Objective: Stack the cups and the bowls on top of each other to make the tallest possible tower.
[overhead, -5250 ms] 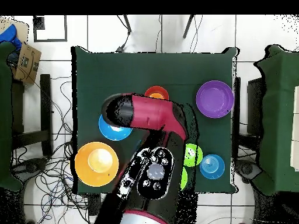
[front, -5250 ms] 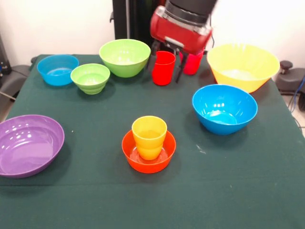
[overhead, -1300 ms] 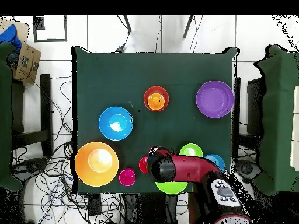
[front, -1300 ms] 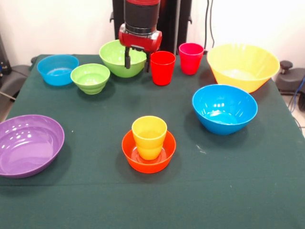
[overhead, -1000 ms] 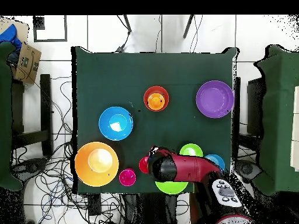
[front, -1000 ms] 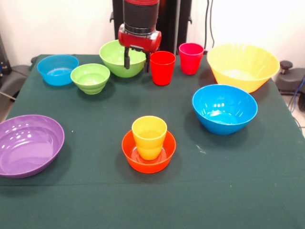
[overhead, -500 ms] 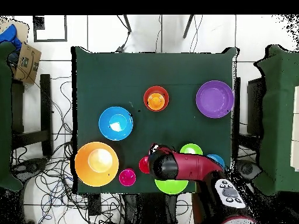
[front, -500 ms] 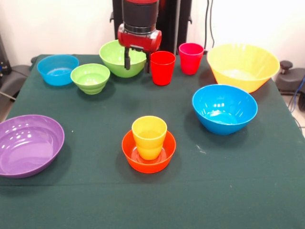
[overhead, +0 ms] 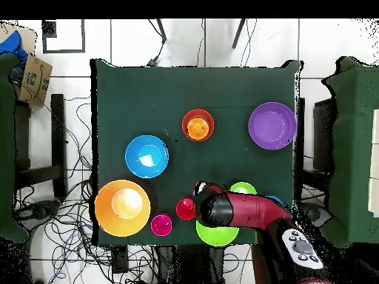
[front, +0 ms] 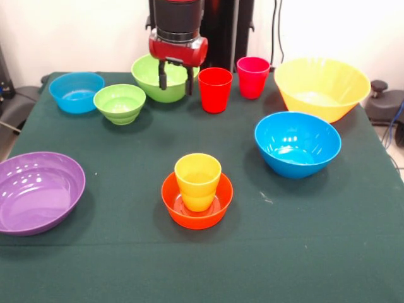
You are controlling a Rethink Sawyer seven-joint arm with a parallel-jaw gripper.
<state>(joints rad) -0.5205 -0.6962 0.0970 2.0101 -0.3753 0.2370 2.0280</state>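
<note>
Since the frame half a second earlier, the red and black gripper (front: 175, 77) has been shifted slightly toward the upper left of the front view, and it now hangs over the near rim of the large green glossy plastic bowl (front: 150, 68); its two dark fingers are seen spread apart, with nothing held between them.

The tower so far is made up of the yellow-orange tapered plastic cup (front: 197, 181) seated upright inside the small orange glossy plastic bowl (front: 196, 209), at the lower centre of the front view.

The small green ribbed plastic bowl (front: 120, 103), at the upper left, is judged the likely next piece. It is expected to be light, stiff and slippery, so it is best taken by the thin rim wall, one finger inside and one outside.

The red tapered plastic cup (front: 215, 89) and the pink-magenta tapered plastic cup (front: 252, 76) stand upright just right of the gripper and could be pinched across their walls.

Further out lie the small blue bowl (front: 76, 92), the larger blue bowl (front: 297, 144), the large yellow bowl (front: 322, 87) and the wide shallow purple bowl (front: 38, 191), all smooth and rounded, on the dark green cloth-covered surface (front: 126, 259).
</note>
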